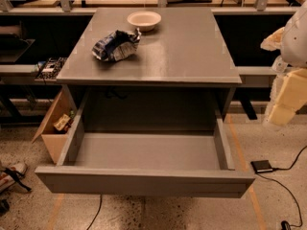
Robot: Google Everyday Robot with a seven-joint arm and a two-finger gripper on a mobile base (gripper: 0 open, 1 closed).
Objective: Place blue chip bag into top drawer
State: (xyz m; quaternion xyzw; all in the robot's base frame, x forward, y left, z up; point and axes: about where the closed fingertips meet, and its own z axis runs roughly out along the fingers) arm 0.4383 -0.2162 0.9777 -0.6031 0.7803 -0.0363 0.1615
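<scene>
The counter (182, 51) was the flat grey top of a cabinet, seen from the front and a little above. The blue chip bag (115, 45) lay on the counter's left half, crumpled and on its side, with white and silver patches showing among the dark blue. It sat about midway between the counter's back edge and its front edge, and nothing touched it. A round cream bowl (144, 19) stood upright at the back of the counter, just behind and to the right of the bag, close to it but apart.

Directly under the counter's front edge the top drawer (144, 182) stood pulled far out, its plain front panel well forward of the counter and its grey floor and side walls in full view. The bag was not in it.

The claw (286, 99) hung off the counter's right side, out past the right front corner and higher than the counter's surface, apart from the cabinet and well away from the bag. It showed as pale, blocky cream shapes at the edge of the view; whether it was released or clenched could not be told.

Below the counter's left side a tan cardboard box (53, 128) leaned on the speckled floor. Below the counter's right side a small black device (262, 166) lay on the floor with a cable running from it.
</scene>
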